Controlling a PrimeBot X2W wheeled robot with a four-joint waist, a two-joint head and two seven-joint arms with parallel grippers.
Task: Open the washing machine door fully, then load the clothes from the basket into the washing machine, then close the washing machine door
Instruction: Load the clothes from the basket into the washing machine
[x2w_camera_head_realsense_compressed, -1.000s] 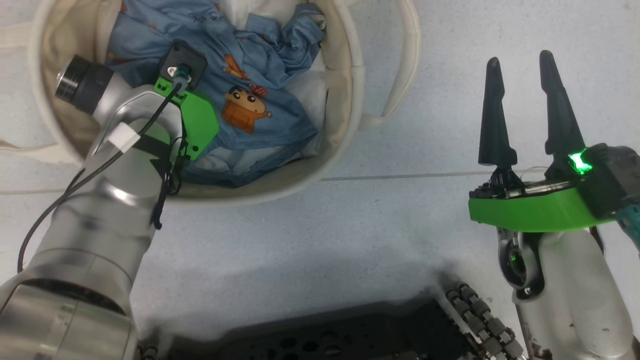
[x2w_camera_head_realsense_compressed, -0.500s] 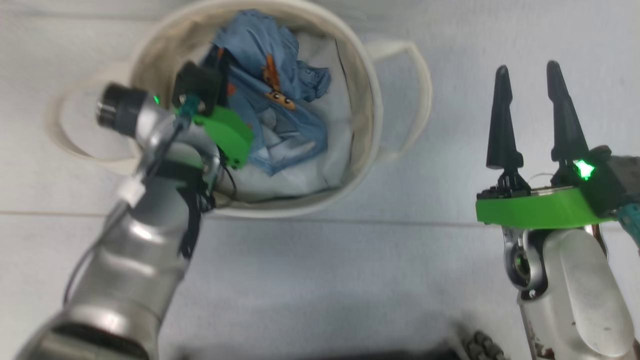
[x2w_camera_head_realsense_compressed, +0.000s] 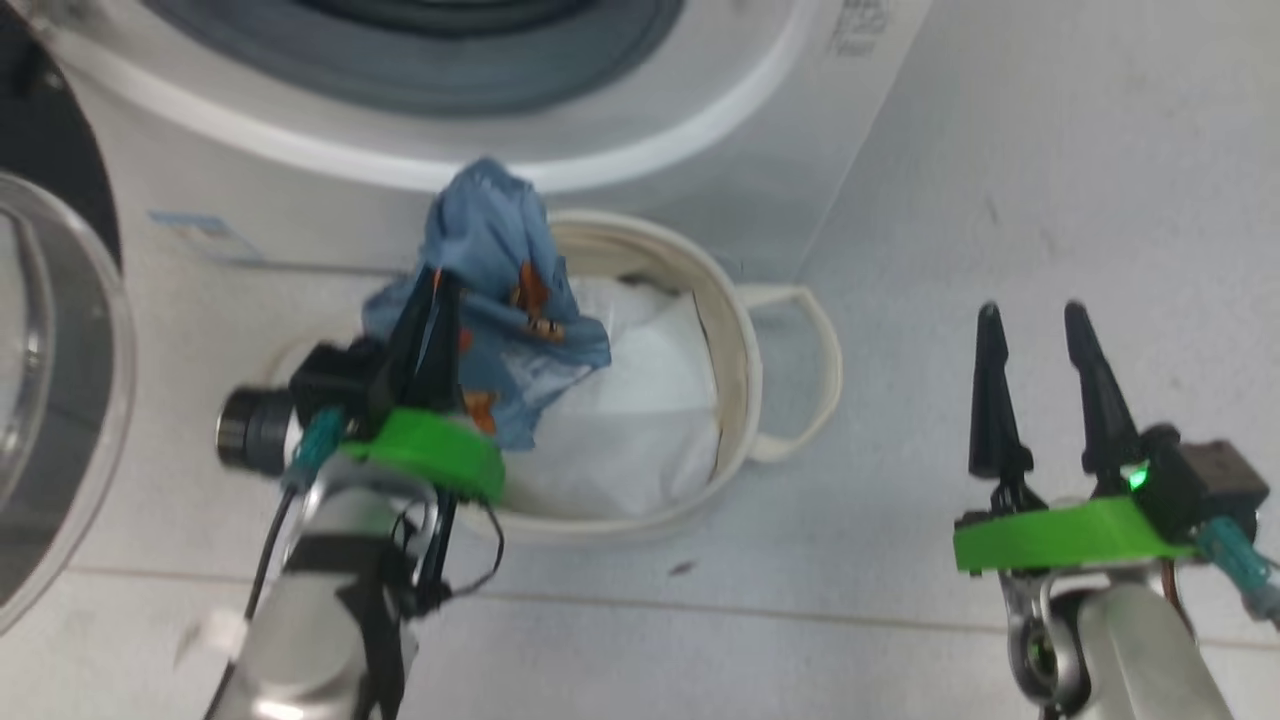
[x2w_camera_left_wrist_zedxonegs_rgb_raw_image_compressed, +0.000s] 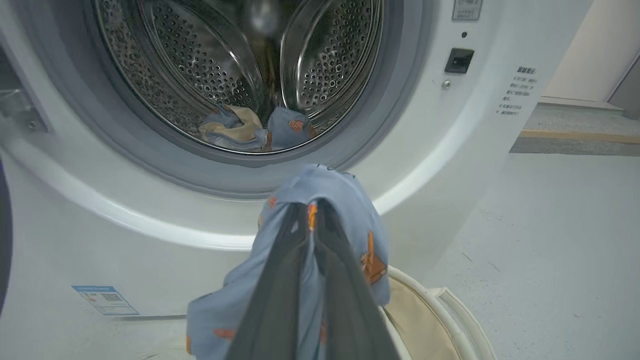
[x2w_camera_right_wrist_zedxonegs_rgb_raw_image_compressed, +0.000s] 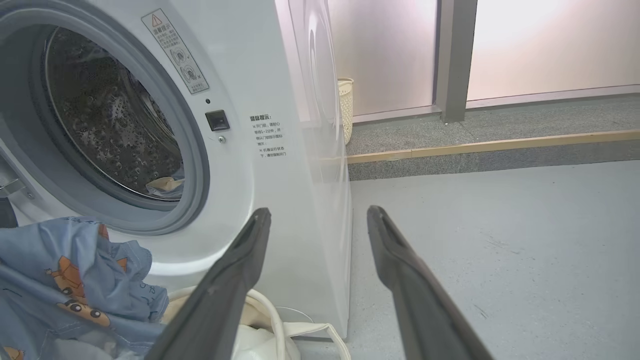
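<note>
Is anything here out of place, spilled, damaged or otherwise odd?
Nothing stands out. The left gripper is shut on the blue garment, held over the basket before the washing machine; other clothes lie in its drum.

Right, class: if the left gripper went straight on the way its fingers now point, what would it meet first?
Probably the white front of the washing machine, just below its grey ring, not the open drum. The left gripper, shut on the clothes, aims slightly low, though depth is unclear.
</note>
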